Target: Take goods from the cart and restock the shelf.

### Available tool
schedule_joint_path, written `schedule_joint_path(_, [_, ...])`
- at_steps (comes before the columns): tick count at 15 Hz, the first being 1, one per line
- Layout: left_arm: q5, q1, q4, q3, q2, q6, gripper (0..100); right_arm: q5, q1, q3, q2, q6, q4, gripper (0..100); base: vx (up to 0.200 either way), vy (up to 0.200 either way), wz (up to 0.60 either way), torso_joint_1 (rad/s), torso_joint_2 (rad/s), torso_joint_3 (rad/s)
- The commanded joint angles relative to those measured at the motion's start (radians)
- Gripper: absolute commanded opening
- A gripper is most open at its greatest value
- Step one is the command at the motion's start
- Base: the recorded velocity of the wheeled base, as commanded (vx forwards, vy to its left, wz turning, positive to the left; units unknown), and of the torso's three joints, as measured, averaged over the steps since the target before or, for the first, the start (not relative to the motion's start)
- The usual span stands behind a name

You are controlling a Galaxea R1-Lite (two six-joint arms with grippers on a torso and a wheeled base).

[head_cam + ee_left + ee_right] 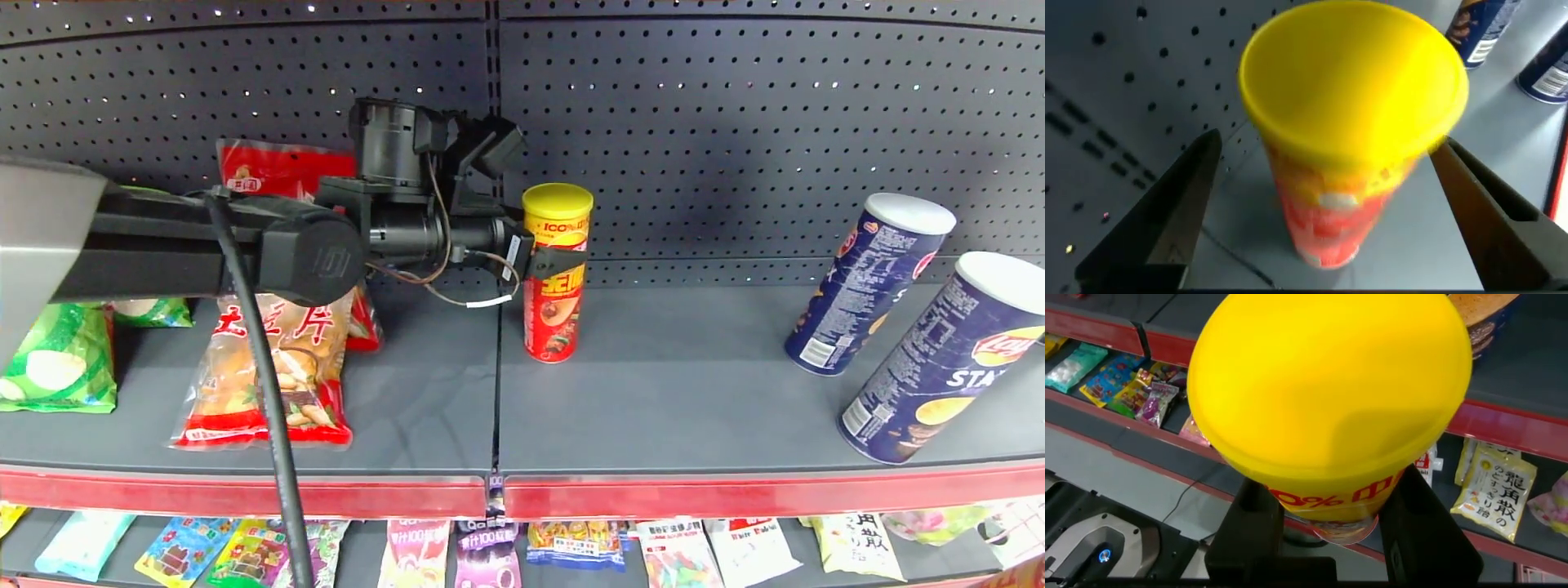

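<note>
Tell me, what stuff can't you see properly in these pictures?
- Head view: the left arm covers most of the red bag behind it.
- Head view: the nearer blue can is cut off by the picture's right edge.
- Left wrist view: the red can is blurred below its yellow lid, so its print is unreadable.
- Right wrist view: the held can hides most of its own body under its wide lid.

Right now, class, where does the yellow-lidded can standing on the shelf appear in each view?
Head view: the yellow-lidded can stands mid-shelf, at the left arm's tip.
Left wrist view: centre, between the left gripper's open fingers.
Right wrist view: that yellow lid belongs to a second can, held by the right gripper.
Shared landmark: the blue cans, on the shelf to the robot's right of it.
</note>
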Motion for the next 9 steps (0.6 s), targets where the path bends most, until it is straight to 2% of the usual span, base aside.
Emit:
schedule_joint_path(1, [0.001, -0.011, 0.0, -0.033, 0.039, 0.001, 100, 0.001, 0.0, 0.001, 0.001, 0.0, 0.0, 0, 0.0, 0.0, 0.0, 0.0, 0.0, 0.0])
schedule_joint_path(2, [0.003, -0.014, 0.0, -0.047, 0.048, 0.001, 100, 0.001, 0.0, 0.001, 0.0, 0.0, 0.001, 0, 0.0, 0.0, 0.0, 0.0, 0.0, 0.0])
schedule_joint_path(3, [0.003, -0.015, -0.002, -0.047, 0.049, 0.001, 0, 0.001, 0.0, 0.001, 0.0, 0.0, 0.001, 0, 0.0, 0.0, 0.0, 0.0, 0.0, 0.0])
schedule_joint_path(9, [-0.005, -0.035, 0.008, -0.017, 0.033, -0.005, 0, -0.001, 0.0, 0.001, 0.0, 0.023, 0.0, 0, 0.0, 0.0, 0.0, 0.0, 0.0, 0.0])
